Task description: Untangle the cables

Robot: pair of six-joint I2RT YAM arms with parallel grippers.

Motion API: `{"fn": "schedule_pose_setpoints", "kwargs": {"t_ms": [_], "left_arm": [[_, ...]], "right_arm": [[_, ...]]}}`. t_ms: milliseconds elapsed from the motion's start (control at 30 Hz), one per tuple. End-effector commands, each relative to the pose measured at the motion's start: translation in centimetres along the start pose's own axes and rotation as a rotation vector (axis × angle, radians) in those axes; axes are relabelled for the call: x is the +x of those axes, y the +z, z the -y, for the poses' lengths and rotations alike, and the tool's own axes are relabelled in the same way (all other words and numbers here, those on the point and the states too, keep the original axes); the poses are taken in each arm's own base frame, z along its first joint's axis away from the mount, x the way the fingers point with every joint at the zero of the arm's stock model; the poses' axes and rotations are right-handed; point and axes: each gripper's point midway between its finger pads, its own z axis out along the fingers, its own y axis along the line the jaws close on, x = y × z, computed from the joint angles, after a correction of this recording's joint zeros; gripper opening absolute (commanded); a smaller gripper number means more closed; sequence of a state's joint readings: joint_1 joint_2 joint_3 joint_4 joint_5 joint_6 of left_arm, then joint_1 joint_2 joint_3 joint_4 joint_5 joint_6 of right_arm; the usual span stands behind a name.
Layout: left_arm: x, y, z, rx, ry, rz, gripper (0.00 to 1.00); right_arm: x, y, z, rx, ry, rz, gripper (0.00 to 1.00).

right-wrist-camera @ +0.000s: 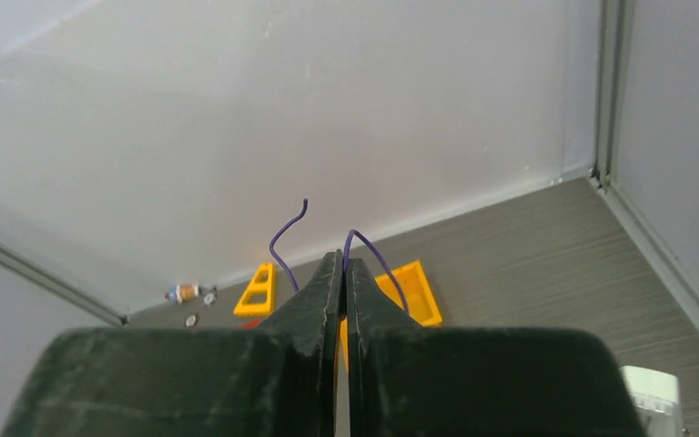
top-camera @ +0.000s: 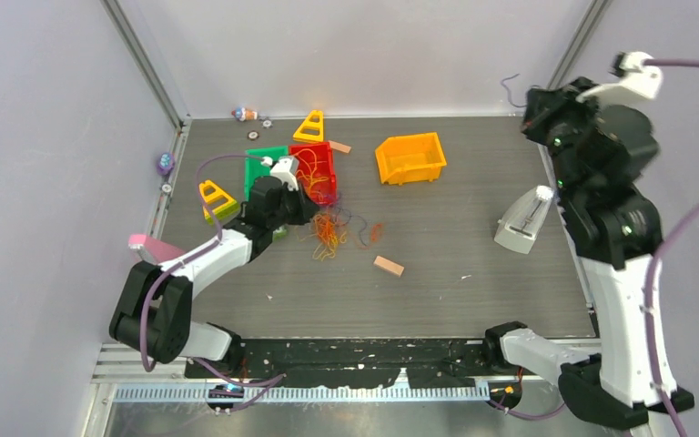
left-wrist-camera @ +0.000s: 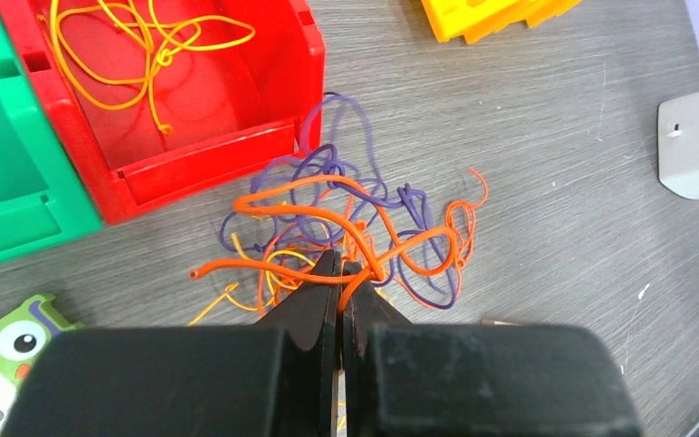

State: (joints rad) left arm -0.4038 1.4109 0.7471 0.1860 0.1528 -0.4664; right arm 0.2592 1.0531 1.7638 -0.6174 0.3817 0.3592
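Observation:
A tangle of orange, purple and yellow cables [left-wrist-camera: 364, 223] lies on the grey table just in front of the red bin [left-wrist-camera: 200, 155]; in the top view this tangle [top-camera: 332, 228] is left of centre. My left gripper [left-wrist-camera: 344, 266] is shut on a thick orange cable [left-wrist-camera: 273, 267] at the tangle's near edge. From above, the left gripper [top-camera: 309, 208] is raised above the pile. Inside the red bin lies a loose yellow-orange cable [left-wrist-camera: 136, 50]. My right gripper [right-wrist-camera: 344, 258] is raised high at the back right, shut on a thin purple cable [right-wrist-camera: 282, 238] whose two ends curl above the fingertips.
A green bin [top-camera: 264, 168] adjoins the red one. An orange bin [top-camera: 410, 157] stands at the back centre. Yellow triangle pieces [top-camera: 309, 127] [top-camera: 216, 196], a wooden block [top-camera: 388, 266], a grey-white device [top-camera: 526, 221] and an owl card [left-wrist-camera: 18, 341] lie about.

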Motion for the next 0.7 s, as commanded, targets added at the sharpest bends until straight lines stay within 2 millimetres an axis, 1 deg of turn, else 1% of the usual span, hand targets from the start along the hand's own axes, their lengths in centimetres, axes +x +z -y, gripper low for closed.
{"fn": "schedule_pose_setpoints", "kwargs": {"t_ms": [0,100,200,233,267,300,333,367,400,433,467,500,533,567,633,667], "left_arm": [[-0.2,-1.1,0.4,0.016,-0.010,0.054,0.00],[0.1,-1.5,0.9,0.040,-0.001,0.085,0.00],[0.4,-1.7,0.9,0.041,0.013,0.100,0.00],[0.6,-1.7,0.7,0.036,0.015,0.103,0.00],[0.6,-1.7,0.6,0.035,0.016,0.106,0.00],[0.6,-1.8,0.7,0.037,0.017,0.110,0.00],[0.5,-1.8,0.7,0.038,0.019,0.114,0.00],[0.3,-2.0,0.7,0.037,0.023,0.121,0.00],[0.1,-2.1,0.6,0.026,0.027,0.130,0.00],[0.1,-2.2,0.3,0.012,0.033,0.135,0.00],[0.0,-2.3,0.0,-0.005,0.037,0.142,0.00],[-0.1,-2.4,-0.1,-0.013,0.042,0.146,0.00],[-0.2,-2.5,-0.1,-0.016,0.044,0.151,0.00],[-0.3,-2.6,-0.2,-0.017,0.047,0.153,0.00],[-0.4,-2.7,-0.2,-0.020,0.051,0.159,0.00],[-0.4,-2.7,-0.2,-0.021,0.051,0.160,0.00]], "right_arm": [[3.8,3.2,-2.4,-0.098,0.017,-0.086,0.05],[5.5,4.8,-3.6,-0.145,0.039,-0.116,0.05],[7.2,6.4,-4.7,-0.180,0.063,-0.148,0.05],[8.0,7.4,-5.3,-0.200,0.068,-0.163,0.05],[9.3,8.4,-5.6,-0.203,0.074,-0.188,0.05],[9.5,8.9,-6.3,-0.236,0.083,-0.188,0.05],[10.7,10.1,-6.9,-0.255,0.083,-0.207,0.05],[11.0,10.7,-7.2,-0.265,0.081,-0.212,0.05],[12.1,11.8,-7.8,-0.282,0.077,-0.232,0.06],[12.6,12.5,-7.9,-0.286,0.066,-0.239,0.05],[13.4,13.7,-8.2,-0.287,0.059,-0.247,0.05],[14.0,14.3,-8.2,-0.285,0.049,-0.254,0.05],[15.0,15.4,-8.1,-0.272,0.041,-0.269,0.06],[15.5,15.9,-8.0,-0.266,0.032,-0.275,0.05],[17.9,17.4,-7.3,-0.240,0.020,-0.315,0.06],[18.7,17.8,-6.9,-0.227,0.018,-0.329,0.06]]}}
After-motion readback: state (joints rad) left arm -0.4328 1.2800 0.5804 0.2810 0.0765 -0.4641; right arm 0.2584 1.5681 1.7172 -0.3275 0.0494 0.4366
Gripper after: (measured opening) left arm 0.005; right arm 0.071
